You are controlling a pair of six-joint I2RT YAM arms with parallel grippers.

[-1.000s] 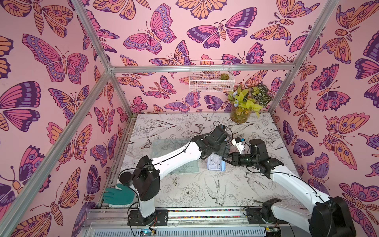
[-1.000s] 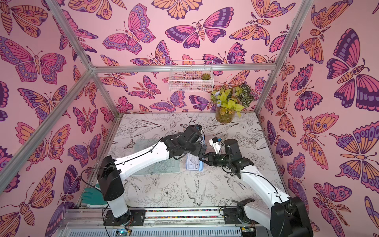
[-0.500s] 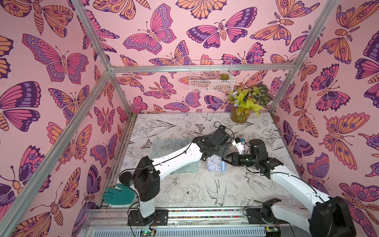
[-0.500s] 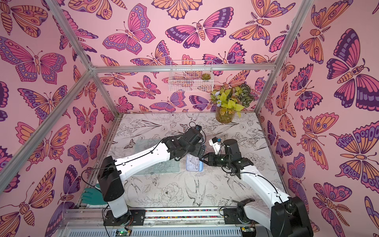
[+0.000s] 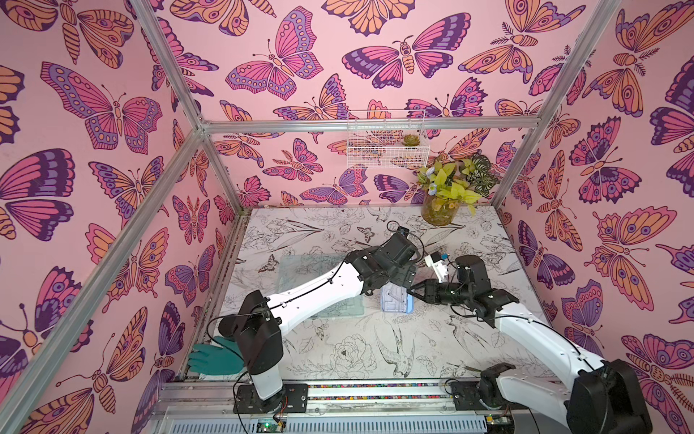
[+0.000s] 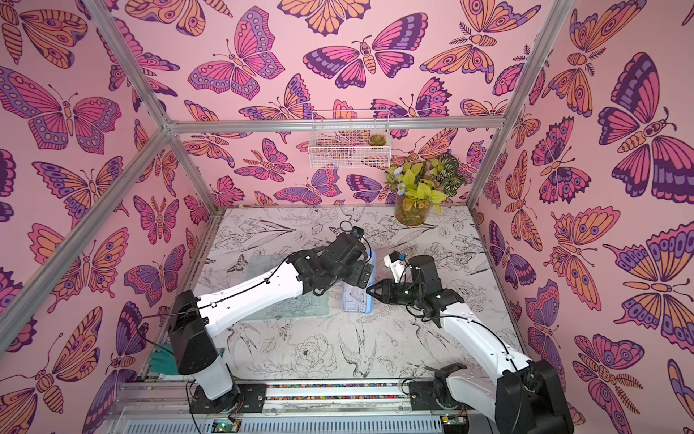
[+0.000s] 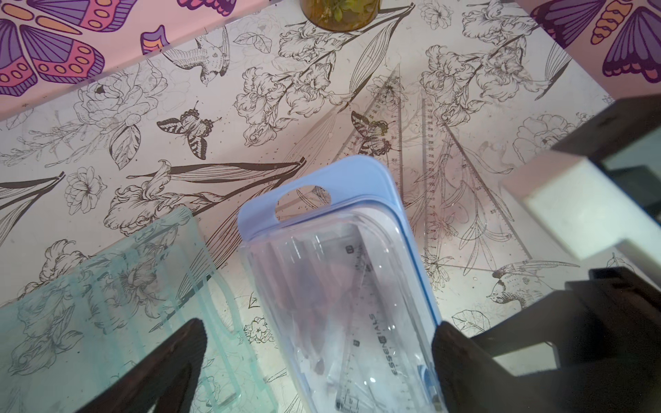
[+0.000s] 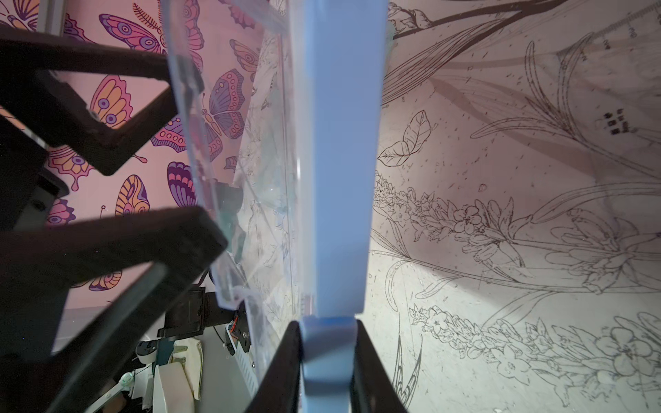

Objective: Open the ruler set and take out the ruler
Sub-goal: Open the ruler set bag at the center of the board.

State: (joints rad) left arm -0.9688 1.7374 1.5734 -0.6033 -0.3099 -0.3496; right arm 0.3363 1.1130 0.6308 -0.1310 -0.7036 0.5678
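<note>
- Teal rubber glove (image 5: 212,360) lies far to the left of the ruler set (image 5: 392,302), well apart from it.
- Pale green see-through tray (image 5: 319,278) lies flat just left of the ruler set, partly under the left arm.
- The left claw (image 7: 314,361) hangs over the ruler set with its jaws spread as wide as they go. In the left wrist view one finger (image 7: 168,361) is over the green tray and the other is just beside the set's blue edge. It grips nothing; whether a finger touches the clear shell cannot be told.
- The ruler set is a clear plastic shell on a light-blue backing with a hang hole at one end. It sits between the two claws. A clear ruler (image 7: 372,343) with printed markings shows inside through the shell.
- The right claw (image 8: 327,357) is clamped on the right-hand edge of the ruler set, its jaws nearly together with the blue backing pinched between them.
- Clear set squares (image 7: 447,171) lie flat on the table (image 5: 338,357) beyond the ruler set's hang-hole end.
- A glass vase (image 5: 437,210) of leafy plants stands well behind and to the right of the ruler set.
</note>
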